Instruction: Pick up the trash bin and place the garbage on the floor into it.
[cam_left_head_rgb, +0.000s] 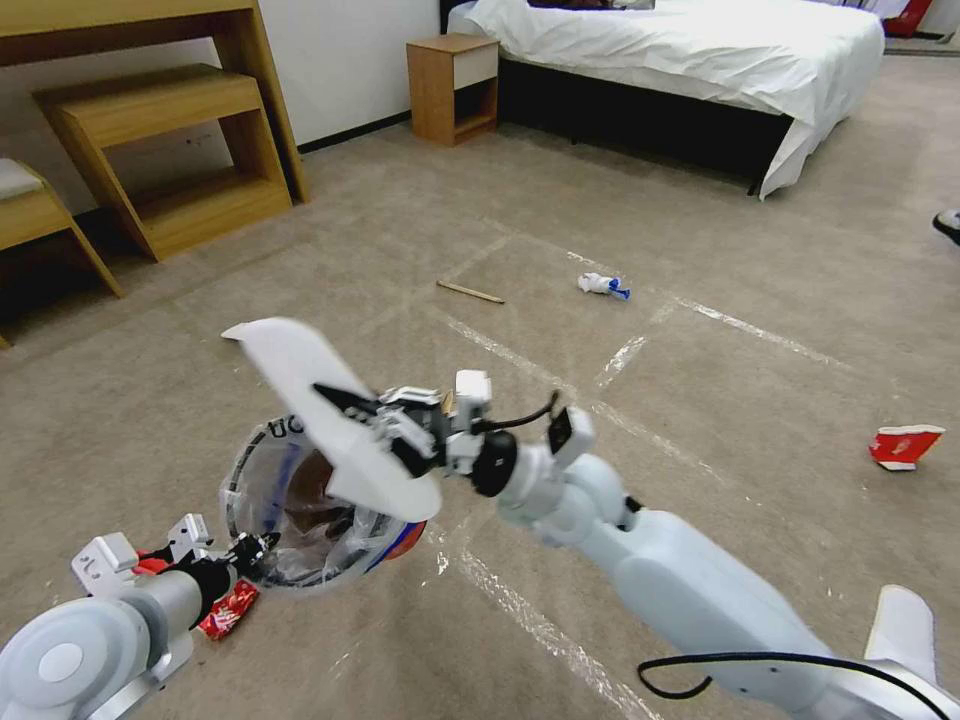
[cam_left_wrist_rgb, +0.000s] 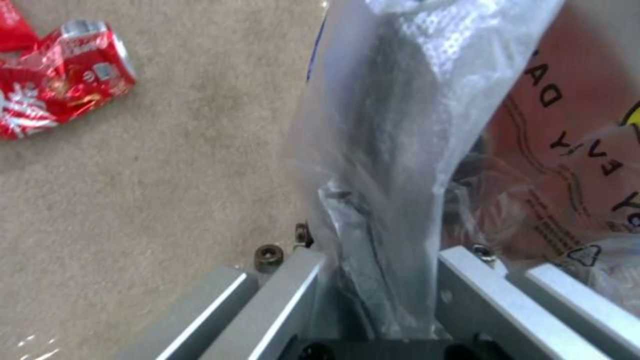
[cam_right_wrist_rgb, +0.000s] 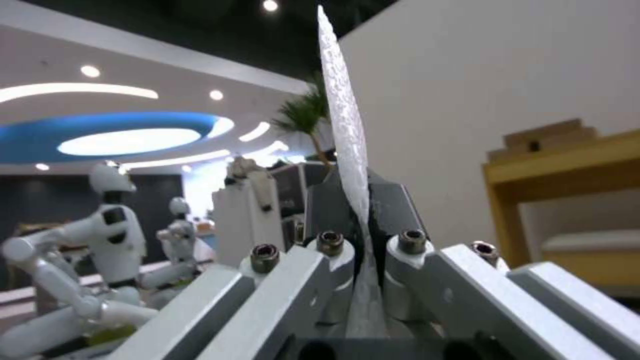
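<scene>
Left gripper (cam_left_head_rgb: 255, 548) clamped on trash bin (cam_left_head_rgb: 300, 500) rim; right gripper (cam_left_head_rgb: 385, 425) pinching white oblong piece (cam_left_head_rgb: 320, 400) above. Several litter items on open floor (cam_left_head_rgb: 700, 250).

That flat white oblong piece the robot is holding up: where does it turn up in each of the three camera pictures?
Head view: the flat white oblong piece sits centre-left, pinched in the right hand, above the red-and-blue trash bin lined with clear plastic.
Left wrist view: not in it; the left hand grips the bin's bag-covered rim.
Right wrist view: seen edge-on, rising from between the fingers.
Shared landmark: the light wooden shelf unit.
</scene>
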